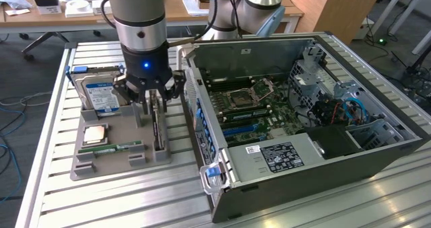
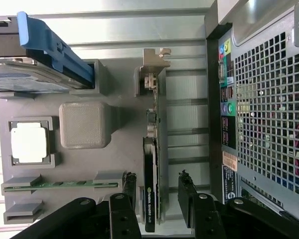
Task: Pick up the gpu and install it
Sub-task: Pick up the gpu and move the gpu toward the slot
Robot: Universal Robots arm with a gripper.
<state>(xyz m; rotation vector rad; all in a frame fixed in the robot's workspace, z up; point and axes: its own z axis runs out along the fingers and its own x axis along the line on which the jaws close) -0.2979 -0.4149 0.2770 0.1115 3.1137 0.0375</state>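
My pincer (image 2: 157, 201) is spread and holds nothing. Its two fingers (image 2: 130, 194) straddle the gpu (image 2: 150, 169), one on the black cooler's side and one on the green board's side, with a sliver of daylight showing between each finger and the card. The gpu stands on its long edge in a slot of the grey parts holder (image 2: 119, 149), its silver end bracket (image 2: 154, 57) at the end away from my fingers. White lettering runs along the cooler's edge and seems to read NVIDIA Quadro, though I can't be sure of every letter. The hard drive (image 1: 101, 94) carries a blue-and-white label and the power supply a black-and-white one (image 1: 278, 156), both too small to read. An orange sticker (image 2: 229, 162) sits on the rear of the computer case (image 2: 269, 99), beside coloured audio sockets. Room is tight on the board side — only a narrow strip of slatted worktop (image 2: 189, 114) separates the holder's edge from the case. On the cooler side a grey block (image 2: 84, 124) stands near, with the processor (image 2: 29, 142) and the memory stick (image 2: 65, 184) beyond it. The case lies on its side with the panel off and the motherboard (image 1: 246, 104) exposed from above.
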